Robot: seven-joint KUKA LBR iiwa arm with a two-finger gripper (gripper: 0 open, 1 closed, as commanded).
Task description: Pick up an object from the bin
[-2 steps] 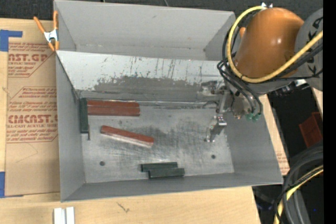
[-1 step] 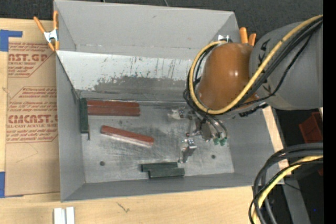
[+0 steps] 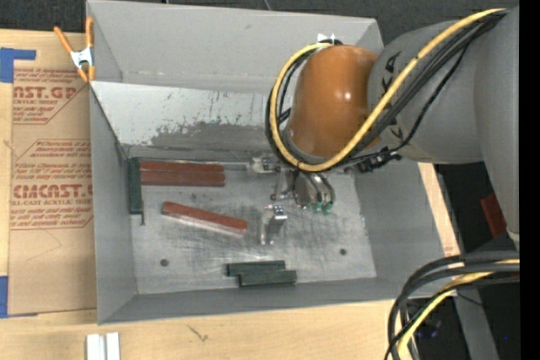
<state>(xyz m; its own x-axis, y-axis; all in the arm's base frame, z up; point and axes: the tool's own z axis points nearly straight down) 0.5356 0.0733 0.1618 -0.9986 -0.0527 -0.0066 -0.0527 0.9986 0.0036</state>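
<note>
Nearest the front wall of the bin point(image 3: 110, 265), two dark flat blocks are seen lying on the floor, side by side and touching. Just behind them the gripper point(image 3: 272, 225) is found low over the middle of the floor, hanging from under the arm's orange cover point(image 3: 329, 101). Whether it is spread or pressed together cannot be told, and nothing is seen held in it. The thing closest to it is a slim red stick point(image 3: 205, 219), laid flat and slanted, with its right end just beside the gripper. This stick is judged the likeliest pick. For the step to be done well, the gripper should be brought over the stick's middle rather than its tip, so that the stick is not tipped or swung when lifted. The closing line should be set across the narrow width, not along the length. The descent should be carried right to the floor, since so thin a thing is easily skipped over, and the stick may be pushed aside if it is struck from one side. Farther back two reddish-brown bars are laid side by side, parallel to the rear wall, and a dark strip point(image 3: 133, 185) stands along the left wall, touching or nearly touching the bars' left ends. All should be left undisturbed.
</note>
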